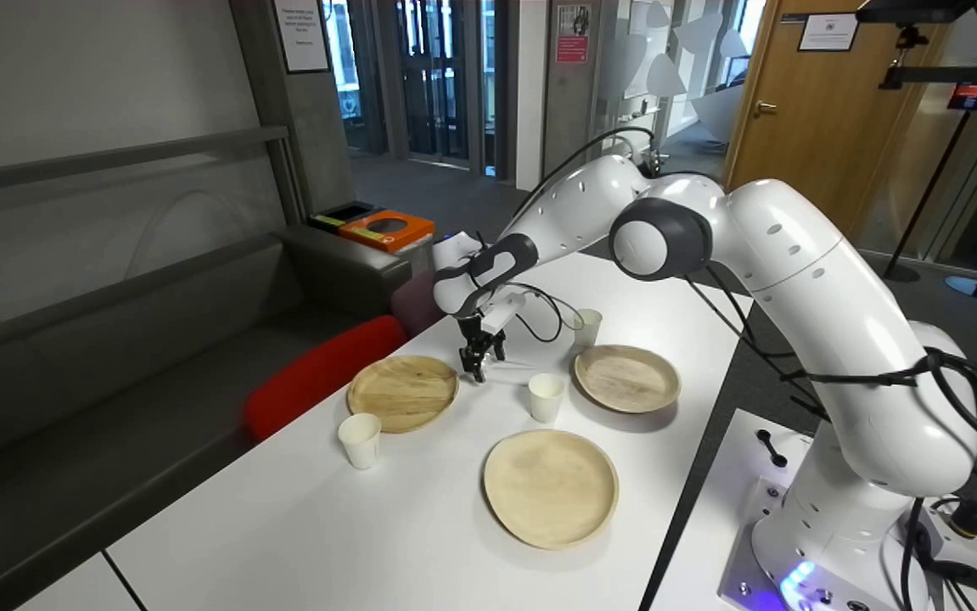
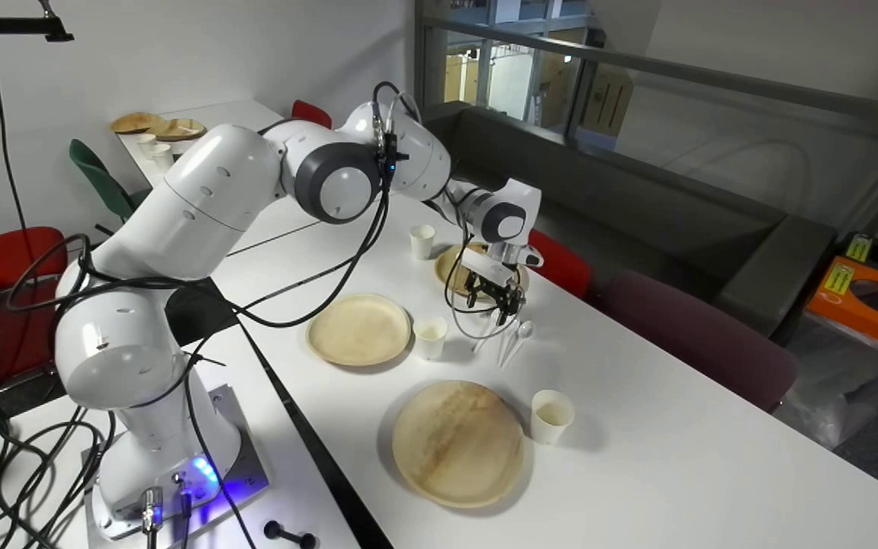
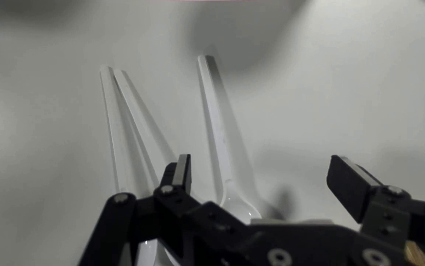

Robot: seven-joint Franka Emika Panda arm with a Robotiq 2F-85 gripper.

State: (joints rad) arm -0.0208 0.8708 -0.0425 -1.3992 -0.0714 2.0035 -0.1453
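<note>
High on opposite sides of my arm [image 1: 794, 246], both exterior views faced the table [image 1: 301, 526], sharing its plates [image 1: 551, 488]. My wrist view looked closely down past my fingers [image 3: 352, 188] at cutlery [image 3: 216, 125]

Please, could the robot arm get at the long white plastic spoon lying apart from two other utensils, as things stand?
Probably yes: the open black two-fingered gripper is over the long white plastic spoon, which shows between the fingers with nothing lying on it.

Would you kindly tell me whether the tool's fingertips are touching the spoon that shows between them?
Apart: in the wrist view the tool stands open, and table shows between the spoon and each fingertip.
</note>
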